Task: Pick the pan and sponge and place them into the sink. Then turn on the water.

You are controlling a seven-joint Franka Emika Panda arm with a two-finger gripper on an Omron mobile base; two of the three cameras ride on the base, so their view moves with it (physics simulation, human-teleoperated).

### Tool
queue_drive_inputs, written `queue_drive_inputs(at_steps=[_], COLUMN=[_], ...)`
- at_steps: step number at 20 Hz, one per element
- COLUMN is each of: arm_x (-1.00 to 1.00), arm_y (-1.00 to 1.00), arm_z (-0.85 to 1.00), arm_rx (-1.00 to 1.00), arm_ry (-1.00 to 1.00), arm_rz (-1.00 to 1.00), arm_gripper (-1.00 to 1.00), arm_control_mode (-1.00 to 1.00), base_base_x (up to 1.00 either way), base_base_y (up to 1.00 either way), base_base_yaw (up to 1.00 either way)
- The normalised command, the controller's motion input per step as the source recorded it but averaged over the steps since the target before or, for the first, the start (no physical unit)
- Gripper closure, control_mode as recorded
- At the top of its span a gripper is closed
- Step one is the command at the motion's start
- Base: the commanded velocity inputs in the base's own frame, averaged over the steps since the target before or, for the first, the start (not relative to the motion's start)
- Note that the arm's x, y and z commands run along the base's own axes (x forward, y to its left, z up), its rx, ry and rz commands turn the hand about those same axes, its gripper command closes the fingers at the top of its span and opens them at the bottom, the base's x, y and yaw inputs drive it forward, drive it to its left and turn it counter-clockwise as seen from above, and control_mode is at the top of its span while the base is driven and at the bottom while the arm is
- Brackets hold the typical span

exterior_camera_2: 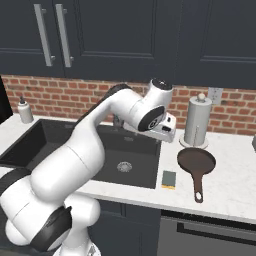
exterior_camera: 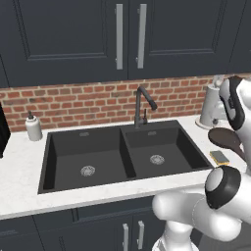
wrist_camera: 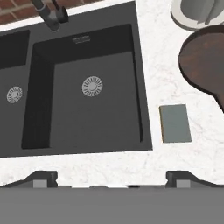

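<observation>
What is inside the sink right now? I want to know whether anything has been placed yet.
Both basins of the sink hold just a silver drain each. The arm covers part of it in the right base view.

In the hand view, the pan [wrist_camera: 203, 65] runs off the frame at 3 o'clock, its handle unseen. In the left base view, the robot's arm covers part of the pan and the paper towel roll [exterior_camera: 213, 105].

The sink [exterior_camera: 122, 147] is matte black with round silver drains, set in a white, faintly veined worktop [exterior_camera: 19, 171]. The pan [exterior_camera_2: 196, 161] is dark reddish-brown; the sponge [exterior_camera_2: 169, 179] is yellow under a greyish top. Red brick lines the wall [exterior_camera: 73, 103] below dark navy cabinets [exterior_camera: 63, 34].
</observation>
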Motion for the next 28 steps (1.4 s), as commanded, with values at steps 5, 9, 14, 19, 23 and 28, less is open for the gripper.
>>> queue_drive_inputs(at_steps=[5, 9, 14, 19, 23, 28], arm_x=[-0.01, -0.01, -0.02, 0.00, 0.00, 0.15], arm_y=[-0.78, -0.23, -0.19, -0.03, -0.11, -0.27], arm_z=[-0.41, -0.04, -0.27, -0.20, -0.26, -0.22], arm_rx=[0.00, 0.04, -0.07, -0.09, -0.13, -0.07], arm_ry=[-0.03, 0.03, 0.00, 0.00, 0.00, 0.00], arm_rz=[0.00, 0.00, 0.00, 0.00, 0.00, 0.00], arm_gripper=[-1.00, -1.00, -1.00, -1.00, -1.00, -1.00], arm_control_mode=[-1.00, -1.00, -1.00, -1.00, -1.00, -1.00], base_base_x=[0.00, 0.00, 0.00, 0.00, 0.00, 0.00], base_base_y=[0.00, 0.00, 0.00, 0.00, 0.00, 0.00], base_base_yaw=[0.00, 0.00, 0.00, 0.00, 0.00, 0.00])
